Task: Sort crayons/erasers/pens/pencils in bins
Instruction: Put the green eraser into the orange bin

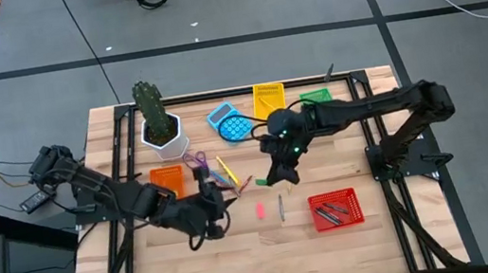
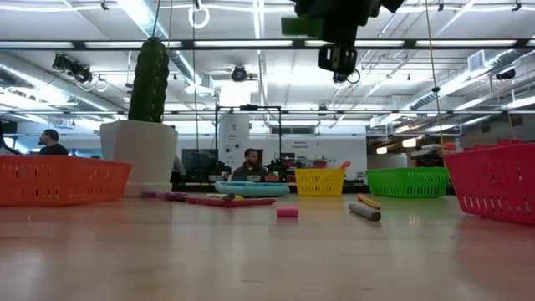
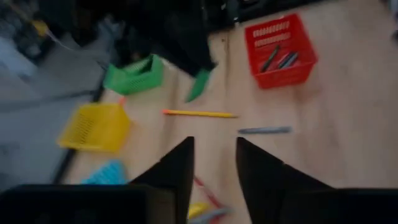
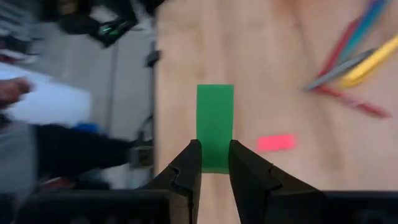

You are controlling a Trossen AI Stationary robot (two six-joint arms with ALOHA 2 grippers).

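I see the right gripper [image 4: 214, 163] pinching the green eraser [image 4: 215, 124], lifted above the table beside the red bin [image 1: 336, 209]. One pink eraser [image 1: 259, 211] and one grey pen [image 1: 281, 208] lie left of that bin. Left gripper [image 3: 212, 160] slightly parted, holding nothing.

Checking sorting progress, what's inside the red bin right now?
The red bin holds a few dark pens lying on its floor. No erasers or pencils show in it; anything tucked under the pens cannot be seen.
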